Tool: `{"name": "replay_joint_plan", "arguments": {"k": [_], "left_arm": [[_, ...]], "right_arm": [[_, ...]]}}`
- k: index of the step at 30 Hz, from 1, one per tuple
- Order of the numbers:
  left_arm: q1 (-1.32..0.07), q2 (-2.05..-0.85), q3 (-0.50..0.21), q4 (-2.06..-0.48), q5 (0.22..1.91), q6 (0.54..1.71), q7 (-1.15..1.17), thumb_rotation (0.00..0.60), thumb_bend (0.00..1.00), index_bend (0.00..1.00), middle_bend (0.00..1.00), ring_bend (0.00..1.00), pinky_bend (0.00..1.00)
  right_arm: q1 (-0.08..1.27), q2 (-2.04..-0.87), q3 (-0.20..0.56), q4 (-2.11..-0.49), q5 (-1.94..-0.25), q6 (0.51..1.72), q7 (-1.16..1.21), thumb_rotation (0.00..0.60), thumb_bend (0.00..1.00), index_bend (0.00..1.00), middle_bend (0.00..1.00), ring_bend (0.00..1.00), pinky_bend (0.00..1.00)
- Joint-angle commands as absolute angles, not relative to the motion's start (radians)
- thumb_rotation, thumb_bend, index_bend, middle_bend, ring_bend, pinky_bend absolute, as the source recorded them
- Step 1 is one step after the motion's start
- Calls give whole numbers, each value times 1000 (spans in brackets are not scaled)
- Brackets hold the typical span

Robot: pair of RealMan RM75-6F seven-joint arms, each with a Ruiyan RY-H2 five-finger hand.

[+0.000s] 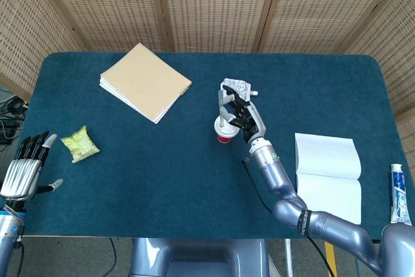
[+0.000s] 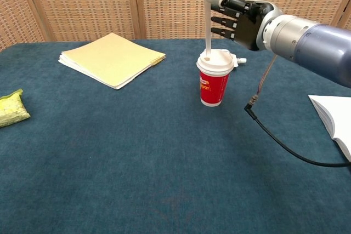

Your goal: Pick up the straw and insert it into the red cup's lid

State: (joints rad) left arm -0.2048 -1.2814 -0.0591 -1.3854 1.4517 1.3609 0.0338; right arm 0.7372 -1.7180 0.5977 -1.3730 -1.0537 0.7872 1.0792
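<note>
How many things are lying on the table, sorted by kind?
Cups: 1, red cup with straw
Notebooks: 1, tan notebook
Open books: 1, open book
Snack packets: 1, green packet
Tubes: 1, toothpaste tube
Pouches: 1, spouted pouch
Total: 6

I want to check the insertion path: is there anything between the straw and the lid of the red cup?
Nothing visible blocks it. The right hand holds the straw upright, with its lower end already at the lid of the red cup. How deep it sits cannot be told.

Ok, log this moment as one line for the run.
right hand: holds straw upright | straw tip: at red cup lid | left hand: open, idle
</note>
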Motion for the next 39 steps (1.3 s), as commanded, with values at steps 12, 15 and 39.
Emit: {"name": "replay_joint_plan", "arguments": {"k": [12,15,39], "left_arm": [[-208,-1283,-59,-1381,1445,1353,34,600,47,0,0,0,0],[-210,-1285,-58,-1380,1444,1350,36,600,47,0,0,0,0],[-208,-1281,-55,-1382,1443,1352,28,600,51,0,0,0,0]], "right_arm": [[749,-1736,601,-1319,-1061,761,1097,600,600,613,179,0,0],[748,-1737,601,-1314,-1064,760,1101,600,599,613,179,0,0],[737,-1745,585,-1316,-1114,788,1118,600,540,532,132,0,0]]}}
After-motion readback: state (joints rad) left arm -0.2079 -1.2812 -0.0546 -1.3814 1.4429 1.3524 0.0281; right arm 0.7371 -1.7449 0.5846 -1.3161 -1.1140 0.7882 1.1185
